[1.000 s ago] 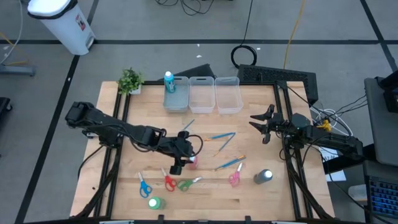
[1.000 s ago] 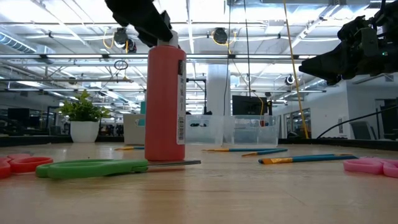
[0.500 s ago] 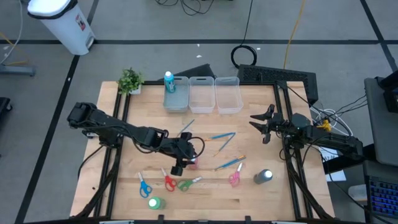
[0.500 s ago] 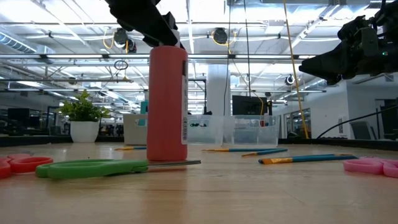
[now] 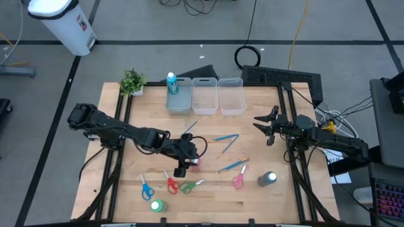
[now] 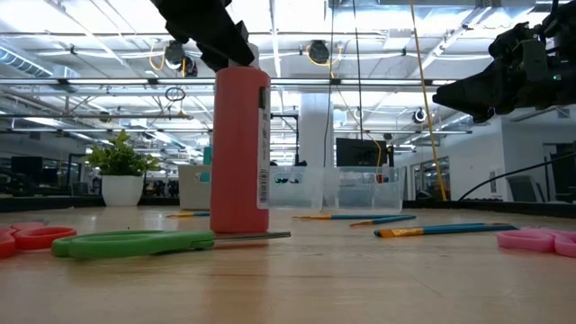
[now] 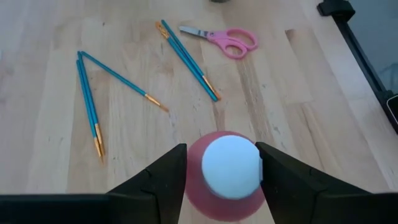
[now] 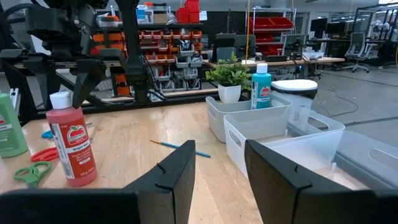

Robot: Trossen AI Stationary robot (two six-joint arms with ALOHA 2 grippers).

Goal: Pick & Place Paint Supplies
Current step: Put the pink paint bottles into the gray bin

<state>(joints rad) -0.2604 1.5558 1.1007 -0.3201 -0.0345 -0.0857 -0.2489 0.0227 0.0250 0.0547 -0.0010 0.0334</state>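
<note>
Light wood desk (image 5: pixel 126 202) on a grey floor, open workshop with shelving behind. My left claw (image 7: pixel 217 165) sits part-open around the white cap of the red bottle (image 5: pixel 195 164), which stands mid-desk; fingers look just beside the cap, grip unclear. My right claw (image 5: pixel 264 125) hangs part-open and empty over the desk's right side.

A pink-red paint bottle (image 6: pixel 239 148) stands upright on the table (image 6: pixel 360 279), its top under the left gripper (image 6: pixel 216 36). Green scissors (image 6: pixel 135 243) lie at its base, red scissors (image 6: pixel 31 237) beside them. Brushes (image 6: pixel 432 229) and what may be pink scissors (image 6: pixel 540 239) lie apart. Clear bins (image 6: pixel 346 189) and a potted plant (image 6: pixel 119 171) stand behind.
</note>
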